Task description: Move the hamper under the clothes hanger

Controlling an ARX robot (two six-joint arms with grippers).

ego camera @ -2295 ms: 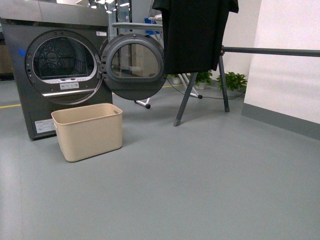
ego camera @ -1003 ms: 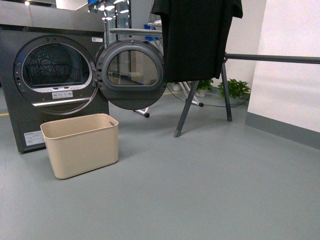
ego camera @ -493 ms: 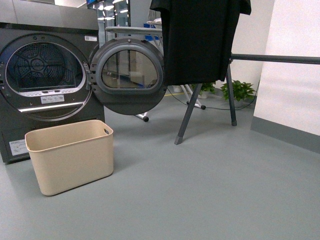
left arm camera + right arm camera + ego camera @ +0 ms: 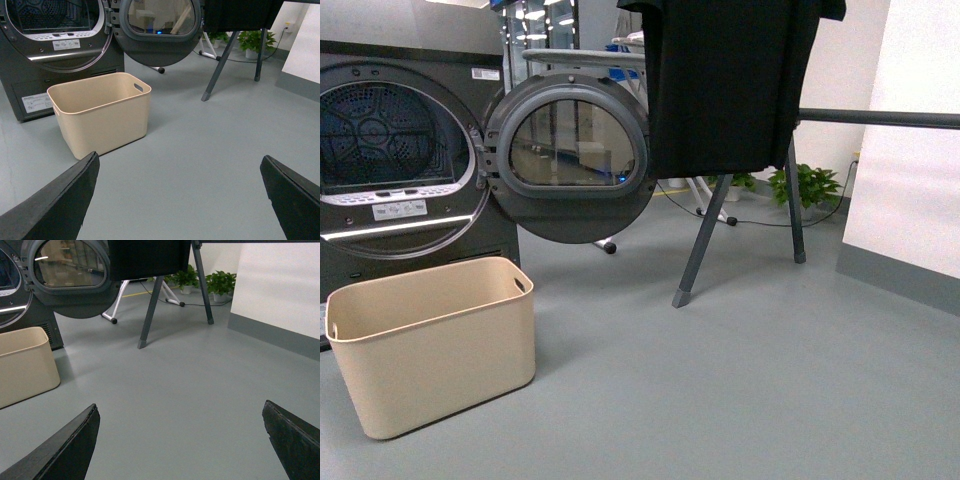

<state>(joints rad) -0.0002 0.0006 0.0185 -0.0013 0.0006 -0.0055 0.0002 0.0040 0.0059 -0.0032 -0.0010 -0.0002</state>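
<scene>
Front view first: the hamper (image 4: 430,340) stands on the floor (image 4: 740,380) just in front of the dryer (image 4: 390,150), below and to the left of its swung-open door (image 4: 570,160). The hanger (image 4: 705,235) is well apart from it, off to the right, with a black garment (image 4: 730,90) draped over the bar. Nothing sits beneath that bar, so by our reckoning the move itself has not begun. Neither arm shows here.

Over to the left wrist view: the left gripper (image 4: 178,160) is spread wide and holds nothing, its two dark fingers (image 4: 55,205) framing bare floor. The hamper (image 4: 102,112) lies ahead of it, near but not touched, with one handle slot facing us. The hanger (image 4: 220,65) leg stands beyond.

Right wrist view now: the right gripper (image 4: 180,407) is also spread wide and empty. The hamper (image 4: 25,365) only peeks in at the edge, and the hanger (image 4: 150,315) legs rise further off.

Our read: nothing is gripped yet. We have to close in on the hamper, take its rim or handles, then carry or slide it across under the bar.
</scene>
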